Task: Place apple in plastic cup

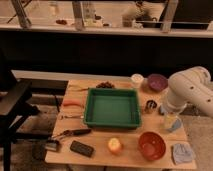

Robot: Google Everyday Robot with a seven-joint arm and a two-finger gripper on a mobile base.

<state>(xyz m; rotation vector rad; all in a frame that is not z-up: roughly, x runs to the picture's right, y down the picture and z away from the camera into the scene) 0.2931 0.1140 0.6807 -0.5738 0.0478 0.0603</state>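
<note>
The apple [115, 145], small and yellow-orange with a red blush, lies on the wooden table near its front edge, in front of the green tray. The clear plastic cup [173, 124], pale and bluish, stands at the table's right edge, right of the tray. My white arm reaches in from the right and bends down there. My gripper [170, 114] is at the arm's lower end, right over the plastic cup and far from the apple. The arm hides part of the cup.
A green tray [111, 121] fills the table's middle. A red bowl [151, 145] sits right of the apple, with a blue cloth [182, 152] beside it. A metal cup [150, 106], a white cup [136, 79] and a purple bowl [156, 82] stand at the back right. Utensils [75, 132] and a black object [81, 148] lie on the left. A dark chair [12, 105] stands left of the table.
</note>
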